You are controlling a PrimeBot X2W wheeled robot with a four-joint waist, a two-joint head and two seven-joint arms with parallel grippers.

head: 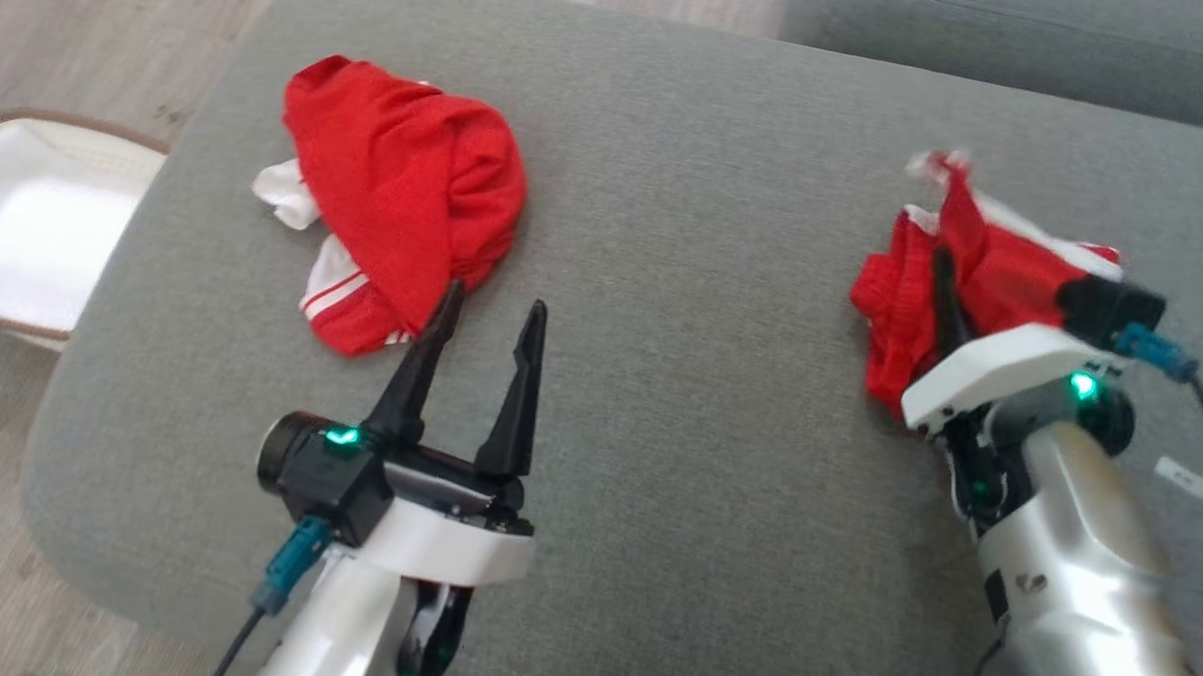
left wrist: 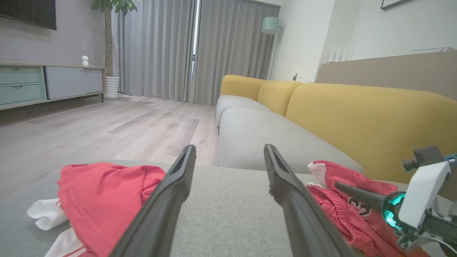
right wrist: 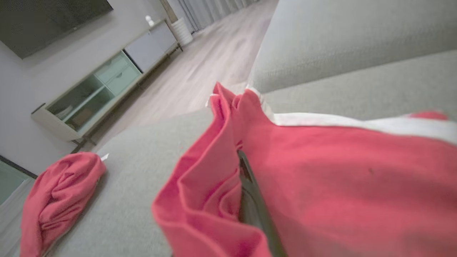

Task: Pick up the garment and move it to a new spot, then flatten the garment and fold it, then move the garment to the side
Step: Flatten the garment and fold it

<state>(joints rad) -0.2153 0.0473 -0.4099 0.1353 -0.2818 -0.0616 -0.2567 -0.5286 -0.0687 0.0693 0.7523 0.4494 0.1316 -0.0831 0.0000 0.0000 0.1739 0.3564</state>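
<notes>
The garment point(head: 1004, 277) at right, clamped by the right gripper point(head: 948, 295), could be dropped if thinly pinched; the left gripper point(head: 493, 306) is spread apart.

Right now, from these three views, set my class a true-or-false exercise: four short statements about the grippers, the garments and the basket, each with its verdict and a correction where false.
1. The left gripper is open and holds nothing. True.
2. The right gripper is open. False: it is shut on the right red garment.
3. A second red garment lies crumpled on the left part of the grey cushion. True.
4. The white basket stands on the cushion. False: it stands on the floor beside the cushion's left edge.
</notes>
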